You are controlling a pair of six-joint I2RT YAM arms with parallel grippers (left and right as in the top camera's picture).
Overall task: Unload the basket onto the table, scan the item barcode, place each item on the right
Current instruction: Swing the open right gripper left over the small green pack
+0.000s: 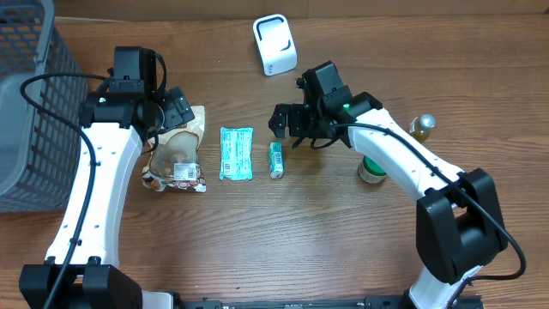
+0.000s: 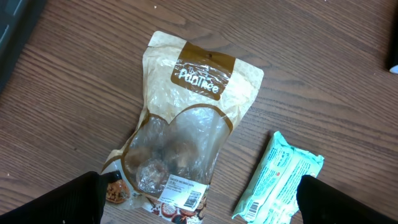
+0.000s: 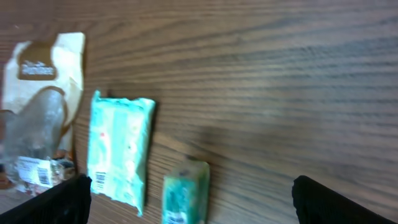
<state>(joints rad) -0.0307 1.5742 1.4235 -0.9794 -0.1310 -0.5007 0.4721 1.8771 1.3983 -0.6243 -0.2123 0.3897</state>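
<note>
A clear-and-tan snack bag (image 1: 176,154) lies flat on the table, with a white barcode label (image 2: 183,195) at its lower end. To its right lie a teal packet (image 1: 236,153) and a small green box (image 1: 276,160). My left gripper (image 1: 176,107) hovers open over the bag (image 2: 186,124), its fingers (image 2: 68,199) wide apart and the teal packet (image 2: 280,177) near the right one. My right gripper (image 1: 287,120) is open above the green box (image 3: 183,193), holding nothing. A white scanner (image 1: 274,44) stands at the back.
A grey wire basket (image 1: 26,112) fills the far left. A small bottle (image 1: 421,126) and a green-lidded jar (image 1: 371,169) sit to the right, beside my right arm. The right wrist view is blurred and also shows the bag (image 3: 37,106) and the teal packet (image 3: 118,149).
</note>
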